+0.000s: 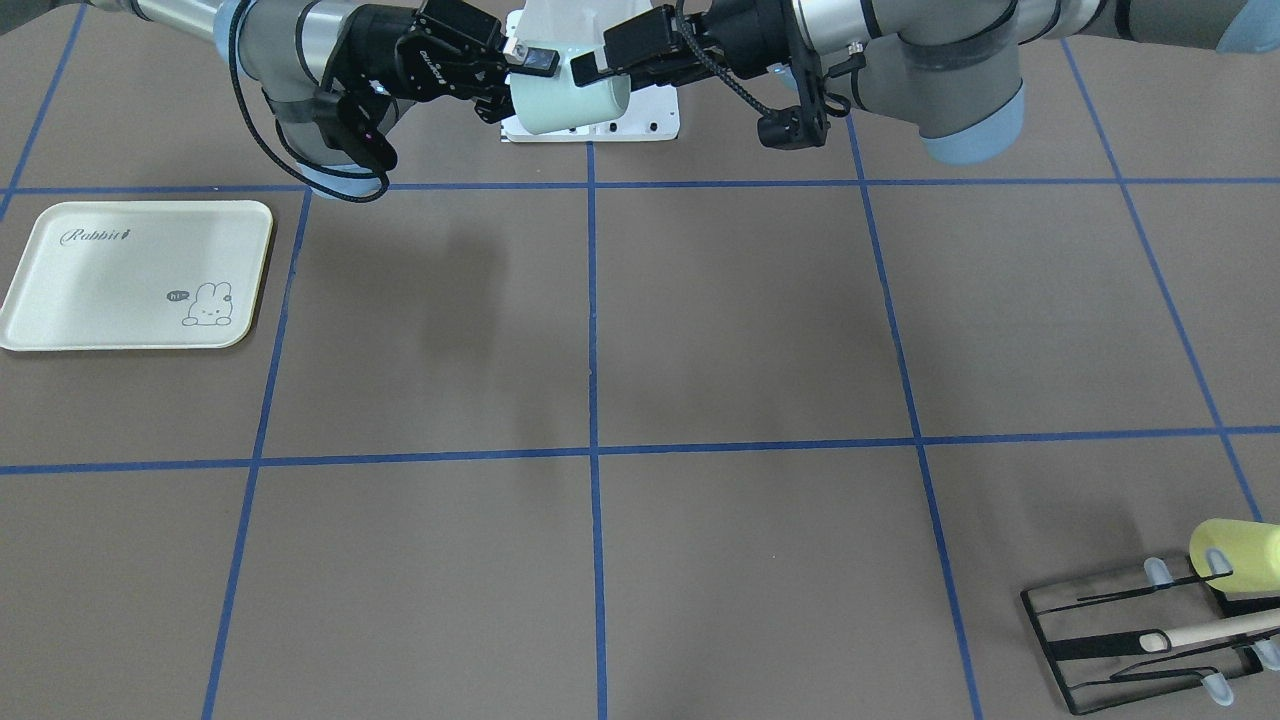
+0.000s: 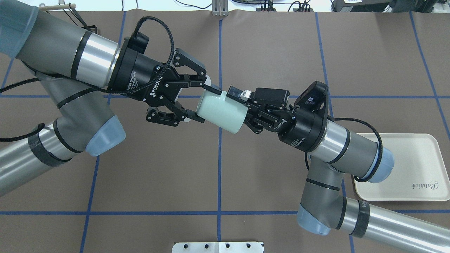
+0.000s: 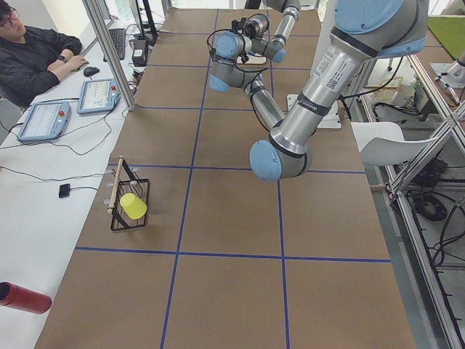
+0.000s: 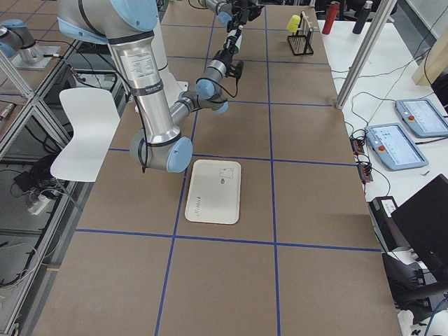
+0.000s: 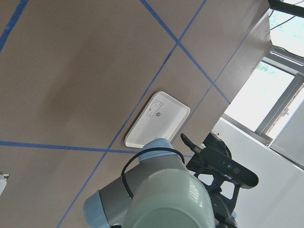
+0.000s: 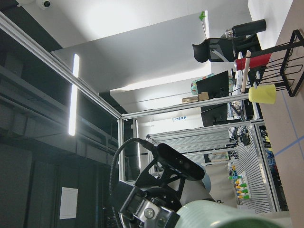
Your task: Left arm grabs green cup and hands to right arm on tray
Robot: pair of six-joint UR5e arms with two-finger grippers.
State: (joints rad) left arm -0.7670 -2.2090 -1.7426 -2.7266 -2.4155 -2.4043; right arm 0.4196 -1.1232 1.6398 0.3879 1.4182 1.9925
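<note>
Hanging in mid-air between both hands, the green cup (image 2: pixel 219 111) lies on its side. Its narrow base faces the left hand (image 2: pixel 204 104) and its wide rim faces the right hand (image 2: pixel 243 111).

The left hand is grasping the green cup. It is spread wide, with one fingertip (image 2: pixel 212 88) on the cup's wall at the base end and the other against the opposite side.

The right hand's fingers straddle the rim end, and one pad (image 2: pixel 235 94) touches the cup's wall. The other finger is partly hidden by the rim, so I cannot tell whether this hand is clenched or loose.

The tray (image 2: pixel 422 168) lies flat on the tabletop (image 2: pixel 267 168), below and well to the right of the right hand, next to the right arm (image 2: pixel 351 151).

A yellow cup (image 1: pixel 1235 555) sits on the black wire rack (image 1: pixel 1130 640), well apart from the left hand.
</note>
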